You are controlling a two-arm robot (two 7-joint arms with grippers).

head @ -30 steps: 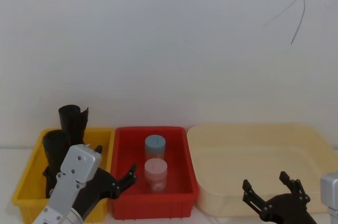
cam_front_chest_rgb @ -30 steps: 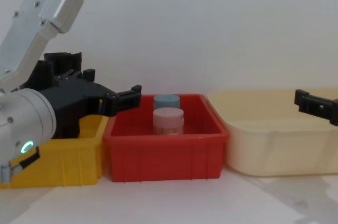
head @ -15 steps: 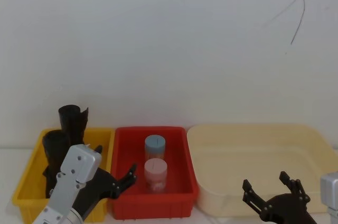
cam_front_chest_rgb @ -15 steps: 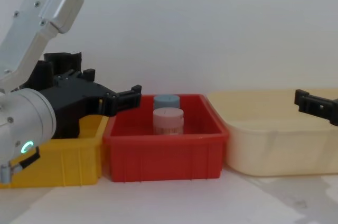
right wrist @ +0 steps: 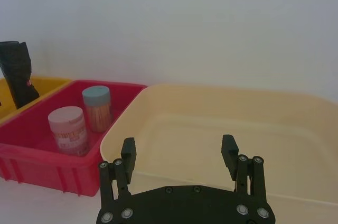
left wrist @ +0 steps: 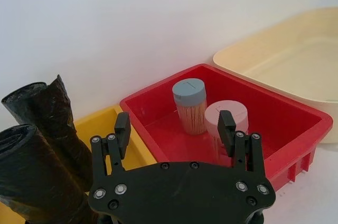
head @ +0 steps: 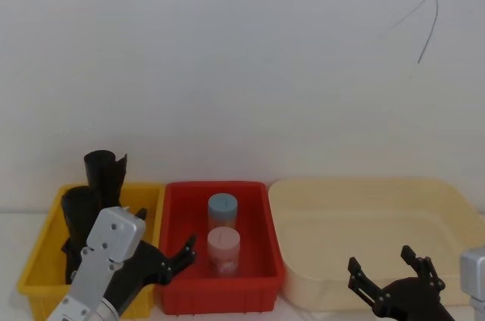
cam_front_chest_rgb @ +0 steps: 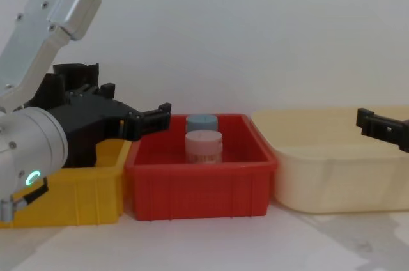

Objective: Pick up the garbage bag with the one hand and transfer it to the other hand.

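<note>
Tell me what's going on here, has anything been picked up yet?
Nothing is held yet. The garbage bag stands in the yellow bin, just in front of a taller roll. The left gripper hangs open close beside the bag, near the yellow bin's right wall, with nothing between its fingers. The right gripper hangs open at the near side of the cream tray.
</note>
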